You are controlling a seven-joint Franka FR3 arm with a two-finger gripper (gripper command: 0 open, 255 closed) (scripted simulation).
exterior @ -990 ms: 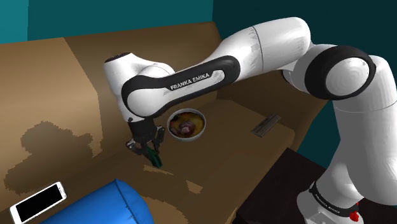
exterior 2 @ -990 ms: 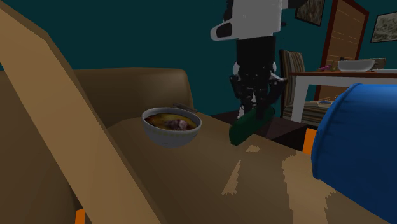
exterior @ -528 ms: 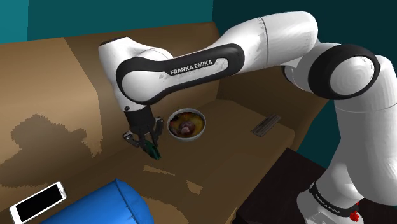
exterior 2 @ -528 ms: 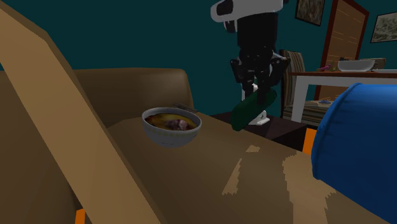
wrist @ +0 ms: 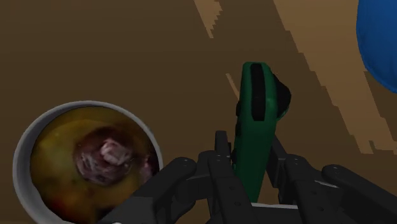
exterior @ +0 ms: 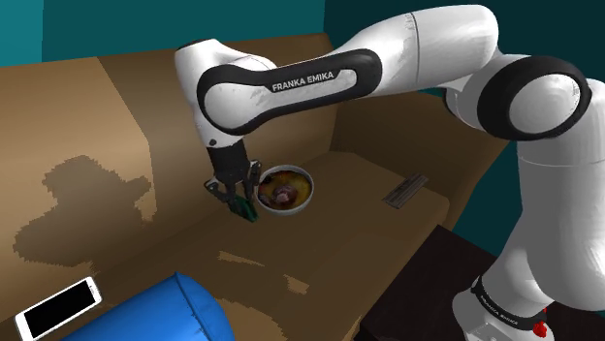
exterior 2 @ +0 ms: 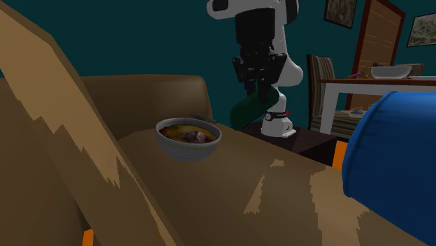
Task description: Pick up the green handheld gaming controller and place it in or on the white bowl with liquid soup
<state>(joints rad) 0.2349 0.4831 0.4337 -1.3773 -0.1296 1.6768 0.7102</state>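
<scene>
Green controller point(wrist: 251, 156) hangs tilted beside soup bowl point(wrist: 20, 162).

teal wall point(exterior 2: 140, 35), brown sofa point(exterior: 87, 121), white table point(exterior 2: 363, 84)

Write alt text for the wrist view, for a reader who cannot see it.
The black pincer clasps a green handheld controller by one end over a brown cushion. Beside it sits a white bowl of brownish soup with a purplish lump; the controller is not over the bowl. A blue rounded object lies beyond.
</scene>
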